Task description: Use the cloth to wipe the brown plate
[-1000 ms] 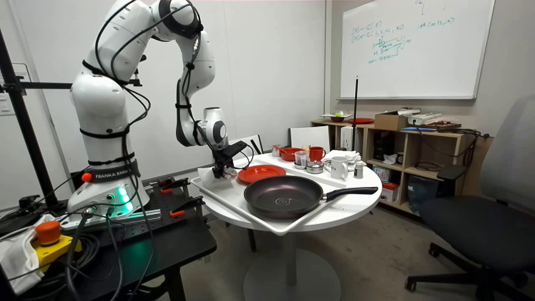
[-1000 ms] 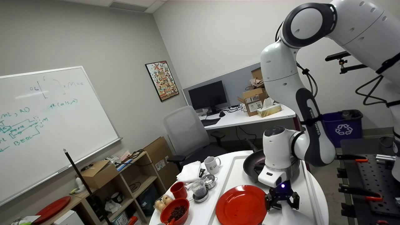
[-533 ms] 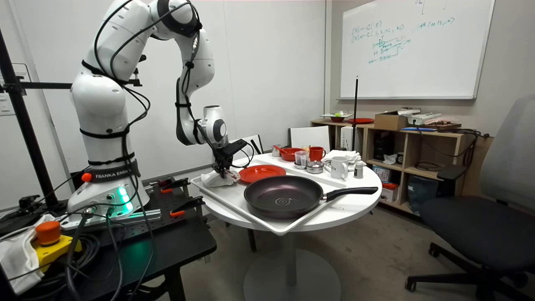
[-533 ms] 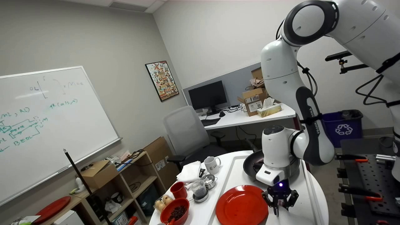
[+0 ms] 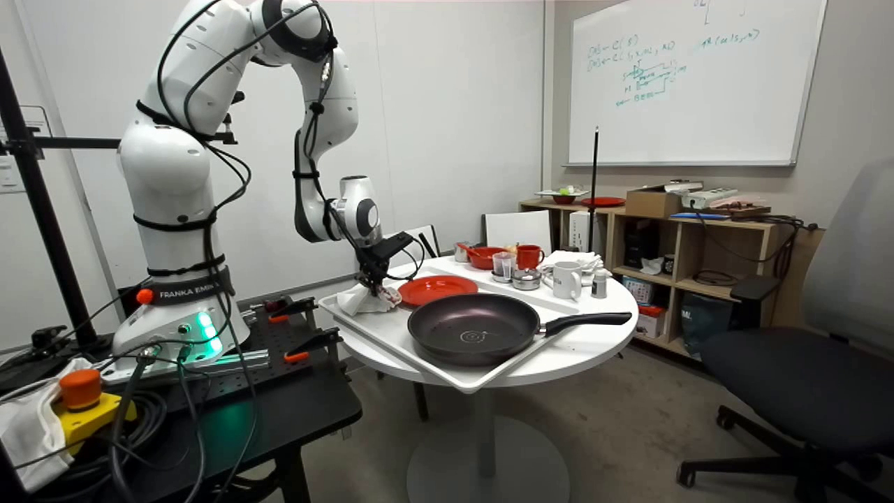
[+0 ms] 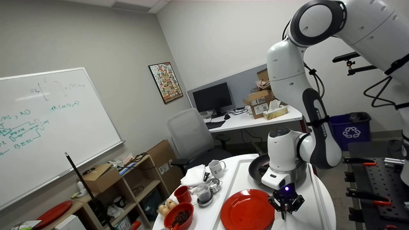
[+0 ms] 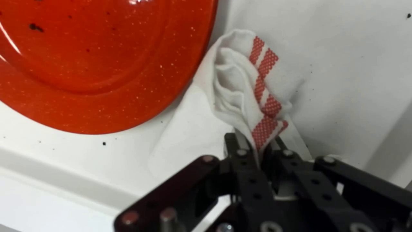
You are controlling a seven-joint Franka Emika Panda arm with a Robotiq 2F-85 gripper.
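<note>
Here, in the wrist view, one red-striped cloth (image 7: 236, 93) was pinched by one gripper (image 7: 258, 145); one red plate (image 7: 96, 64) was positioned at the gripper's ten o'clock.

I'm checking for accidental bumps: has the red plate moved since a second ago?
No. In an exterior view, the red plate shows no visible shift relative to the white tray.

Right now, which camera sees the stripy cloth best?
The wrist view. It shows the cloth close up, its folds and red stripes clear, pinched in the hand. Both exterior views show it small and mostly white, at the hand's tip.
</note>
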